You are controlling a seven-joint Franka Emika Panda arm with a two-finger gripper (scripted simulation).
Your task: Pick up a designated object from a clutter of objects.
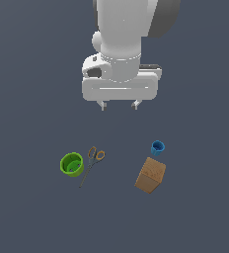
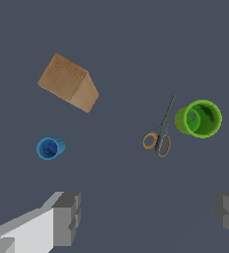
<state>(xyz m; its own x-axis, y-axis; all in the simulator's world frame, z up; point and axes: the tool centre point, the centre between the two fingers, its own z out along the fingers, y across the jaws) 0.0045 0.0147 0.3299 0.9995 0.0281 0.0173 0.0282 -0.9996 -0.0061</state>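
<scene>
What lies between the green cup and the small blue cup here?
The orange-handled scissors lie right beside the green cup; after them the floor is bare up to the blue cup. The wooden block sits off that line. Both views show it.

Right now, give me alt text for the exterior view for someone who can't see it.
An open gripper hangs above four objects on a dark surface: a green cup beside orange-handled scissors toward the exterior view's left, a small blue cup and wooden block toward its right.

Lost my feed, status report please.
Gripper open, empty, high above the clutter. Green cup upright, untouched. Scissors right beside it.
</scene>
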